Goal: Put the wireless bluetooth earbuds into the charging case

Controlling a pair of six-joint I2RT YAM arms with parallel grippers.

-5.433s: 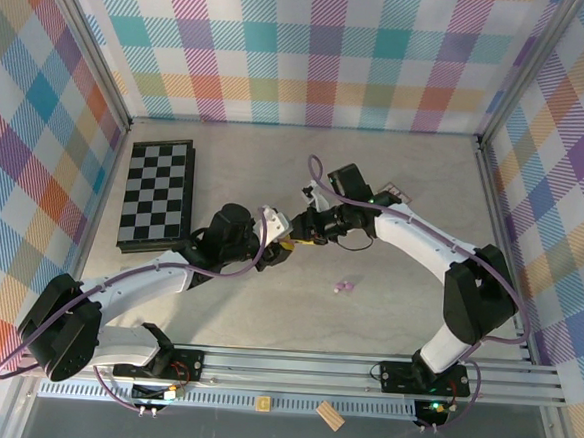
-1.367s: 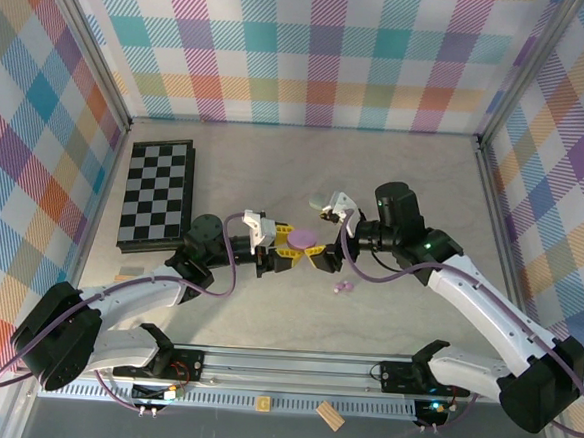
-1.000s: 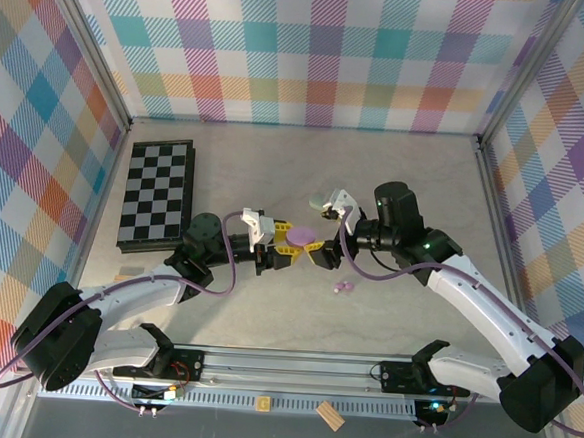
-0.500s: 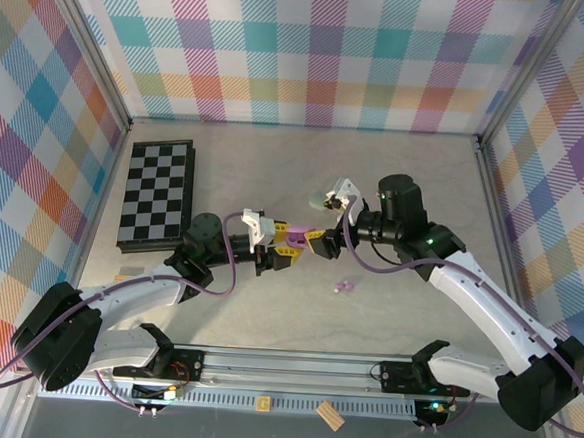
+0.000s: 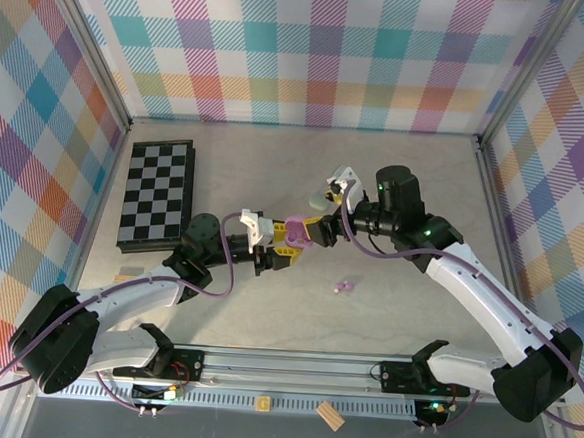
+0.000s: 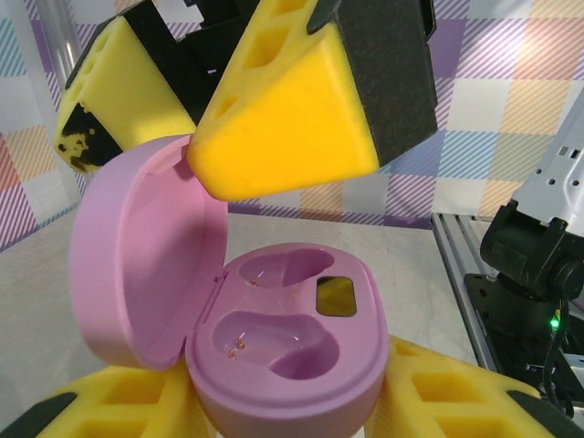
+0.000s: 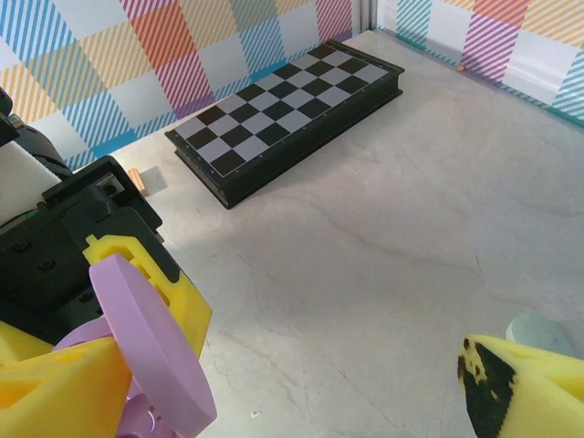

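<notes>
- I am watching the left gripper (image 5: 282, 249) clamping the lilac charging case (image 6: 283, 360) between its yellow pads, above the table (image 5: 395, 176).
- The case's lid (image 6: 146, 265) is standing open and tilting back, with two hollows showing inside.
- The right gripper (image 7: 292, 383) is holding its fingers wide apart, and one yellow finger (image 6: 292, 119) is touching the lid's upper rim.
- Two lilac earbuds are lying on the table near the case, apart from both grippers.
- A chessboard (image 5: 156, 194) is lying at the far left.
</notes>
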